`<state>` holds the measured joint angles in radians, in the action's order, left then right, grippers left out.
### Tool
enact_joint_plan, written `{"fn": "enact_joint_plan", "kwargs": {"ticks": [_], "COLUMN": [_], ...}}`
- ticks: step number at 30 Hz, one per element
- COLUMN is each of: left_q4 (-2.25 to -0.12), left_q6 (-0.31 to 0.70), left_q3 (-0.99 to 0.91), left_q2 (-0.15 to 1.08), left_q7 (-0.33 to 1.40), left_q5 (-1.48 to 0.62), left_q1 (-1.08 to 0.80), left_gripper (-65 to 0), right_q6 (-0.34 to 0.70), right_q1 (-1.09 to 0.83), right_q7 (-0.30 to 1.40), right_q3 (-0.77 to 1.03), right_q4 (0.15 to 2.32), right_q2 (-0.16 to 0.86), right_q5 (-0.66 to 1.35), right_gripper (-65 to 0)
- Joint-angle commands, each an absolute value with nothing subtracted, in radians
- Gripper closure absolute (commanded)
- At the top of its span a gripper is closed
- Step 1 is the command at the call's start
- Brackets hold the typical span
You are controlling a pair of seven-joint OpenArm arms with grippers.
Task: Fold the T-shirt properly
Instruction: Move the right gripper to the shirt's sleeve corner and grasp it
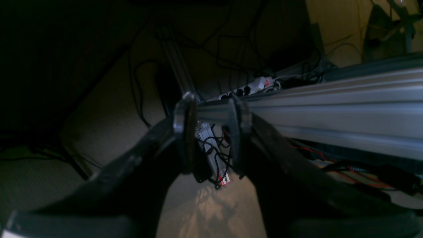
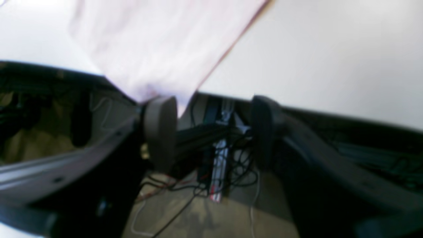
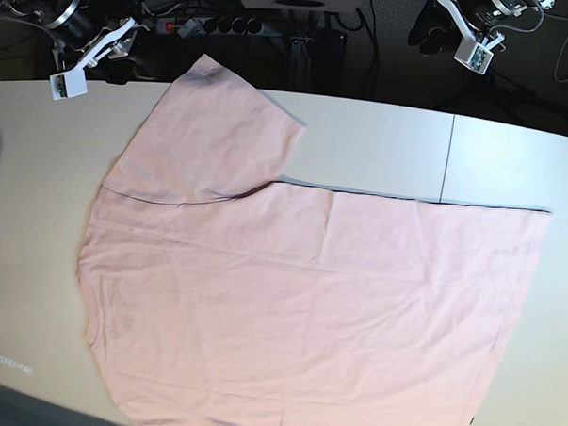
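We saw the T-shirt lying spread on the pale table, plain side up. Its body ran across most of the surface, one sleeve fanned out toward the far edge, and the near hem ran off the bottom of the base view. No fold was visible in it, so we judged the folding to be at its opening step, with the cloth laid out and no edge lifted.

The right gripper sat beyond the table's far edge, just beside the tip of that sleeve. Its fingers stood well apart with only floor cables between them; the cloth hung just above one pad, though the blur kept us from telling whether it touched.

The left gripper hovered off the table, past the far edge, looking down beside a metal rail at cables. Its fingers stood partly apart around nothing.

We judged that the next move called for both arms to come in over the cloth, pinch matching edges, and carry them across evenly.
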<state>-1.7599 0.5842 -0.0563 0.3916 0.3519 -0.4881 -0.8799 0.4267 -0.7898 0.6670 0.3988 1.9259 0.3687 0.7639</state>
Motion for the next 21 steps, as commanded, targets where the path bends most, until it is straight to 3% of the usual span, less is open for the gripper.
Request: {"fn": "enact_joint_plan", "kwargs": {"ticks": [1,12,21], "left_q4": [-1.776,-1.776,-1.776], "left_q6": [0.6,0.6,0.6], "left_q3": [-0.06,-0.06,-0.06], "left_q2": [0.399,0.4,0.4], "left_q7": [0.342,0.35,0.357], "left_q5": [-0.497,-0.497,-0.497], "left_q1": [-0.89,-0.904,-0.918], "left_gripper": [-20.3,-20.3,-20.3], "right_q6": [0.517,0.524,0.532], "right_q1": [-0.786,-0.611,-0.583], "right_q7": [0.658,0.705,0.724], "right_q3": [0.408,0.404,0.282], "right_q4": [1.935,1.67,1.639], "right_q2": [0.379,0.339,0.296], "right_q5": [0.778,0.858,0.868], "right_gripper": [-35.7,-35.6,-35.6]}}
